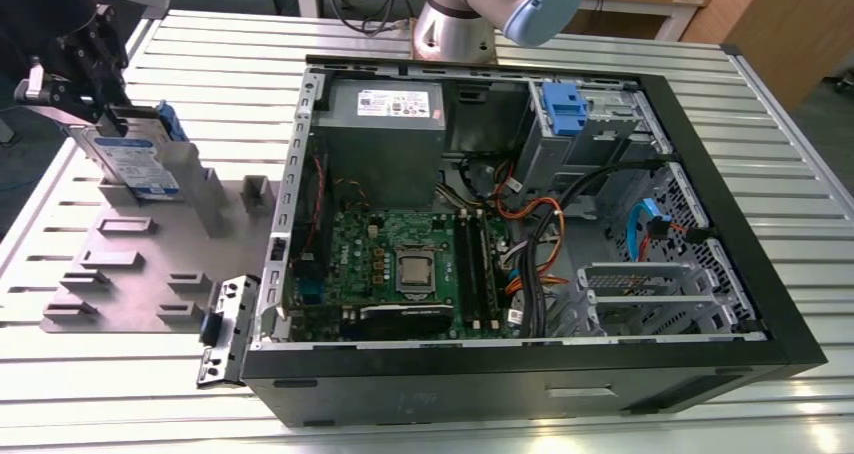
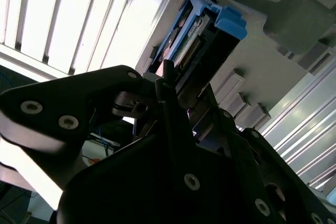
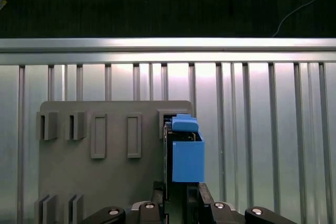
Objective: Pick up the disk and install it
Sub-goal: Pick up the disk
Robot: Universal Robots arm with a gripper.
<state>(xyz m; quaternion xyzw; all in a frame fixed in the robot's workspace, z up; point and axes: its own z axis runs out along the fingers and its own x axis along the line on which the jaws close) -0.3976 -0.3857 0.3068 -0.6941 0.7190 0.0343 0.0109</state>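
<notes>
The disk (image 1: 138,164) is a silver drive with a white-and-blue label in a bright blue carrier. It stands on edge at the far corner of the grey holder plate (image 1: 134,274), at the exterior view's left. My gripper (image 1: 110,124) comes down on its top edge and is shut on it. In the first wrist view the blue carrier end of the disk (image 3: 187,161) sticks out between the fingers of the gripper (image 3: 178,199), over the plate (image 3: 105,182). In the second wrist view the disk (image 2: 226,22) runs out past the black gripper (image 2: 184,85).
An open computer case (image 1: 747,304) lies on the slatted metal table (image 1: 227,64), at the exterior view's right of the plate. Its drive bay holds a smaller blue bracket (image 1: 563,109). A loose metal bracket (image 1: 227,329) lies by the case's near corner. The arm's base (image 1: 454,24) stands behind the case.
</notes>
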